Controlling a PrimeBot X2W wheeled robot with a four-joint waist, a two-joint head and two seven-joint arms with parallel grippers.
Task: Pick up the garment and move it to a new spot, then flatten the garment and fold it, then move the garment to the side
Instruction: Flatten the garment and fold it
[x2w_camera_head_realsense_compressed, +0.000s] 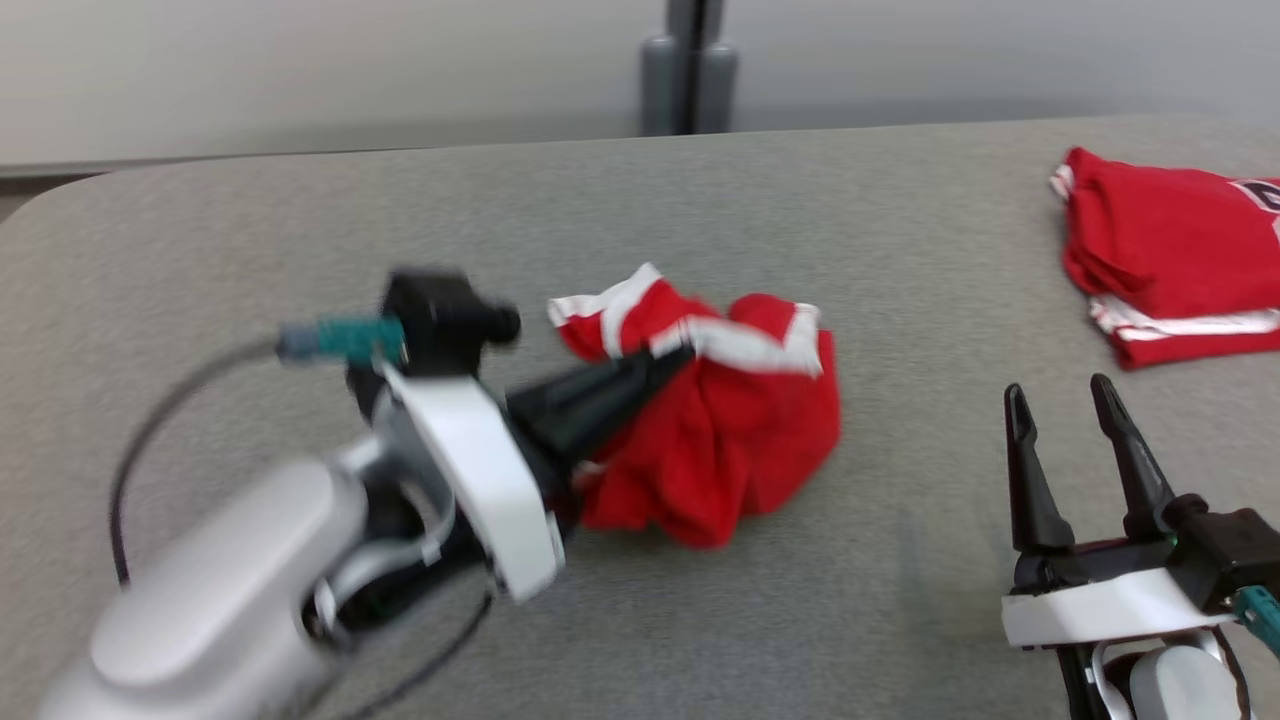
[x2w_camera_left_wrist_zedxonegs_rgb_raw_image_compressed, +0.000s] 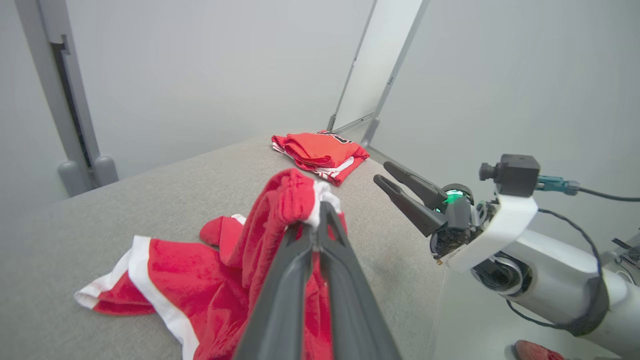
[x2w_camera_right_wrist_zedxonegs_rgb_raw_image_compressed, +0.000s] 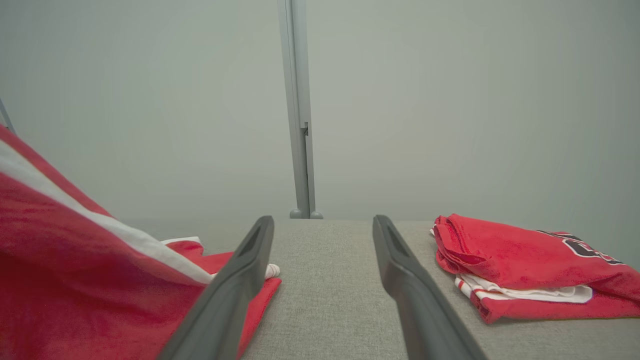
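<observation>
Clamped the left gripper (x2w_camera_left_wrist_zedxonegs_rgb_raw_image_compressed: 320, 220) on a lifted fold of the red garment (x2w_camera_head_realsense_compressed: 730, 440), well left of the folded pile (x2w_camera_head_realsense_compressed: 1170, 260), with the right gripper (x2w_camera_head_realsense_compressed: 1058, 390) parted, empty, nearer that pile; judged only picked up, with moving, flattening, folding left.

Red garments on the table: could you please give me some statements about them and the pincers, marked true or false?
1. The left pincer is shut on the crumpled red garment. True.
2. The right pincer grips the folded garment. False: it is open, holding nothing.
3. The folded garment lies on the grey table. True.
4. The crumpled red garment lies spread flat. False: it is bunched and partly lifted.
</observation>
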